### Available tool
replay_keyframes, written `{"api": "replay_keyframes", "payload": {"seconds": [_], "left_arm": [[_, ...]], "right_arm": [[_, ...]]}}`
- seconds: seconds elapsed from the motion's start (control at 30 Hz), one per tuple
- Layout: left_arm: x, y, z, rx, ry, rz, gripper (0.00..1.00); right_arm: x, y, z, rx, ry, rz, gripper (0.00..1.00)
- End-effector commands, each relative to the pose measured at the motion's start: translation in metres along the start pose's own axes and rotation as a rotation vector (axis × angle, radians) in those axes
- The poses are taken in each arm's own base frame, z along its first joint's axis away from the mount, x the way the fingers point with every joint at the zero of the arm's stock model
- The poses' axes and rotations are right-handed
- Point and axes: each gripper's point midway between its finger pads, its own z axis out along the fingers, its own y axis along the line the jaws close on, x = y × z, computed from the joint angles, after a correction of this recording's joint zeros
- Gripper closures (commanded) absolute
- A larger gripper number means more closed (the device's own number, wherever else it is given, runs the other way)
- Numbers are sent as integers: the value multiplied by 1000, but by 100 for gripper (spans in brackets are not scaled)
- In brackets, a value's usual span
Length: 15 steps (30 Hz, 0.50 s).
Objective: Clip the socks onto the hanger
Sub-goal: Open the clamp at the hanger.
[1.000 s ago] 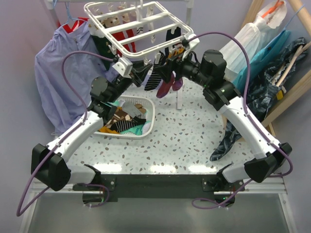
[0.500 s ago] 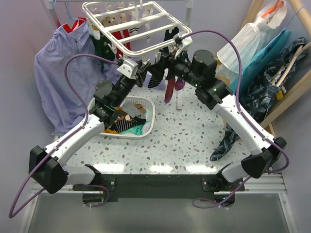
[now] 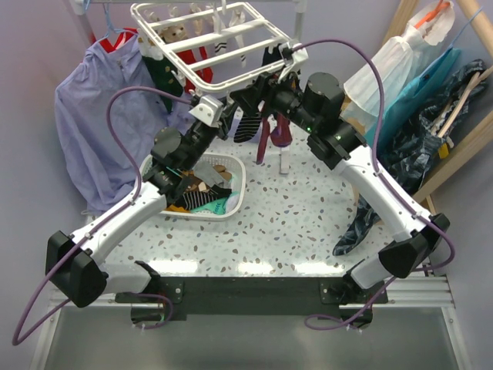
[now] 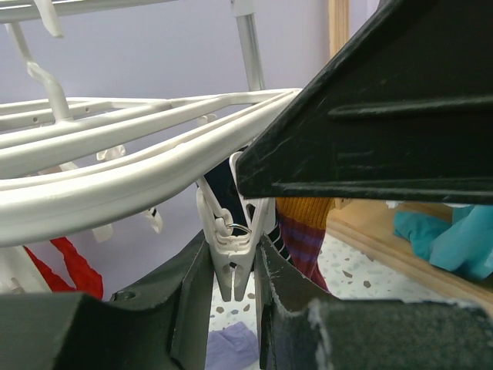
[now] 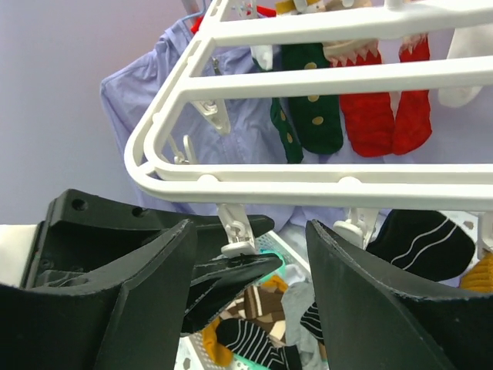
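White hanger, red socks, green gold-dotted sock, lavender shirt.

The top view looks steeply down from above and behind the arm bases, taking in the whole counter with the hanger at its far end. The left wrist camera sits close beside the hanger's bars, facing outward and slightly down past the left gripper at one clip. The right wrist camera faces the opposite way, looking across and slightly down between the right gripper fingers. All three views share the hanger's near edge.
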Motion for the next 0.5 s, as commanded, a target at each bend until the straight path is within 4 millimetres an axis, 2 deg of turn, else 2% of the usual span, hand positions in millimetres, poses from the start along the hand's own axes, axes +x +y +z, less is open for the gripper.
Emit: {"api": "replay_keyframes", "payload": {"seconds": [0.0, 0.23, 0.37, 0.47], "left_arm": [[-25, 2, 0, -10, -64, 23, 89], [-25, 2, 0, -10, -61, 23, 87], [-31, 3, -9, -14, -76, 21, 82], [-33, 1, -15, -1, -83, 19, 77]], "right_arm": [[-16, 6, 8, -5, -54, 34, 38], [-3, -2, 10, 34, -14, 35, 46], [-6, -9, 7, 74, -17, 0, 58], [-7, -12, 4, 89, -16, -26, 60]]}}
